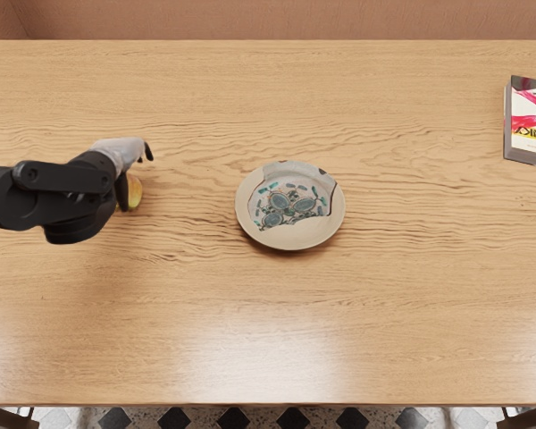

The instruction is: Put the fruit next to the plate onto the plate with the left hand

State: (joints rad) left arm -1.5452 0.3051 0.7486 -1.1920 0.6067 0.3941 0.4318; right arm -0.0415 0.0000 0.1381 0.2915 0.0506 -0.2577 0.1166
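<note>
A wide wooden worktop [384, 313] fills the head view. The left arm [45, 192], dark and bulky, comes in from the left edge. Its grey robot hand [121, 154] sits just above a small yellow-orange fruit [135, 193]. The forearm hides the fruit's left side, and whether the hand actually grips it cannot be told. The fruit lies on the wood well to the left of a round pale plate [290, 239]. The plate has a blue-green pattern in its middle and nothing on it. A book [529, 121] with a pink and white cover lies at the right edge, partly cut off. Checkered floor tiles [174, 418] show along the bottom.
</note>
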